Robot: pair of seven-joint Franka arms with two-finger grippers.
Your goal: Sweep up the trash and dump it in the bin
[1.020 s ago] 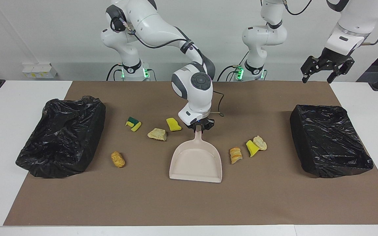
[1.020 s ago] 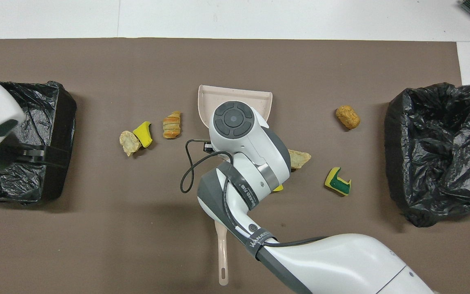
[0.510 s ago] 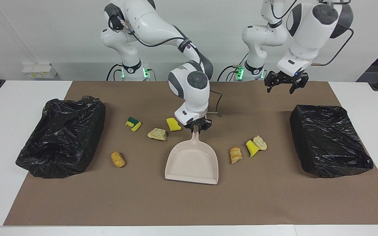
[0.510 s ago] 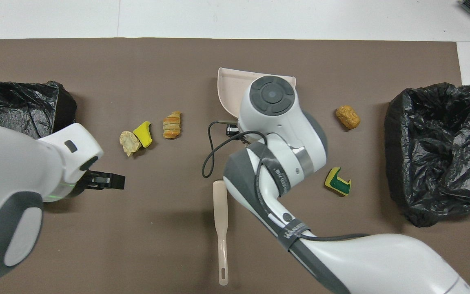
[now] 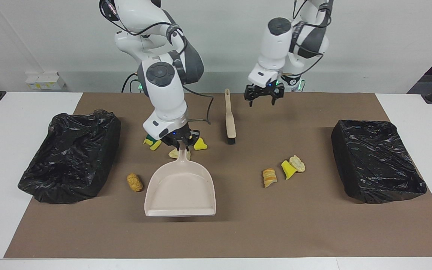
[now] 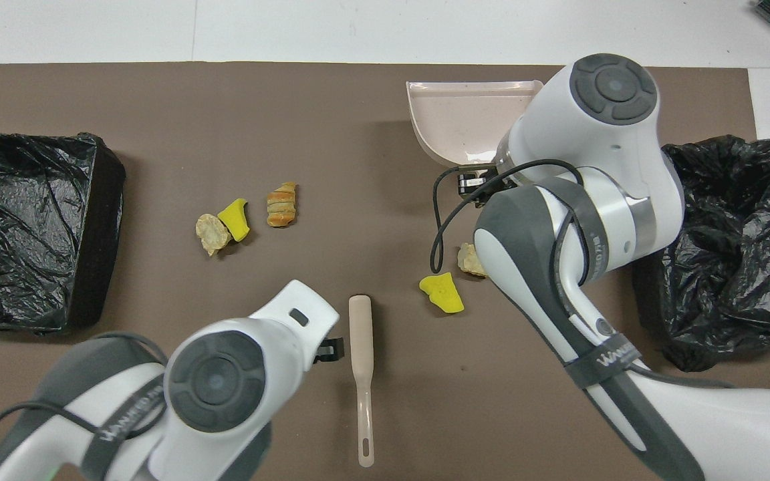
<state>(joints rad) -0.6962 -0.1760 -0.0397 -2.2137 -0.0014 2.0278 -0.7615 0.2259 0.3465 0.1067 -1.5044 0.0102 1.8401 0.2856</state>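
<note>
Jaws of the right gripper (image 5: 180,144) are clamping the dustpan (image 5: 180,186) handle, left gripper (image 5: 261,98) hanging open beside the brush (image 5: 230,116) near the worktop's robot edge, while the trash (image 5: 283,169), seemingly light and soft, is lying loose, likely better swept than pinched.

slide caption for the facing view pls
Right claw holds the dustpan by its handle; open left claw hangs beside the brush, scraps unswept.

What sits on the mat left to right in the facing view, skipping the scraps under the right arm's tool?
Crumpled black bag-lined bin → golden-brown bread chunk → beige plastic dustpan → beige brush → striped bread-like chunk → yellow foam bit → pale bread chunk → flat-topped black bag-lined bin.
</note>
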